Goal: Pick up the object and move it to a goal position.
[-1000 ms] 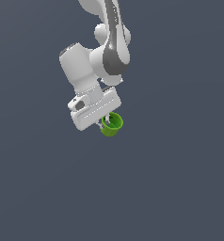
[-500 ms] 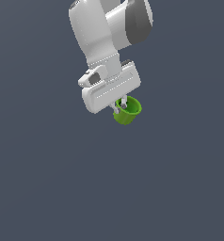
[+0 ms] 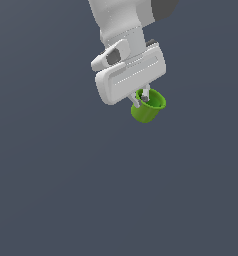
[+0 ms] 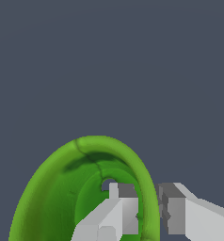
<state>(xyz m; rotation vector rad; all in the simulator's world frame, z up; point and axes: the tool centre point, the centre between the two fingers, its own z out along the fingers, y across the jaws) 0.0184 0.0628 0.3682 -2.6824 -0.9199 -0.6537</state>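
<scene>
The object, a small bright green cup [image 3: 147, 110], hangs tilted under the white arm, lifted off any surface. My gripper [image 3: 142, 99] is shut on its rim, one finger inside the cup and one outside. In the wrist view the cup [image 4: 62, 193] fills the lower part of the picture, with its hollow inside facing the camera. There my gripper [image 4: 149, 207] pinches the cup's wall between one finger [image 4: 118, 207] inside and the other finger [image 4: 180, 209] outside. No goal marker shows in either view.
Only a plain dark grey-blue background surrounds the arm and cup in both views. The white hand body [image 3: 128, 77] hides the upper part of the fingers in the exterior view.
The arm, with the cup held in it, has shifted toward the exterior view's right and looms larger in that view. The grip on the rim is unchanged.
</scene>
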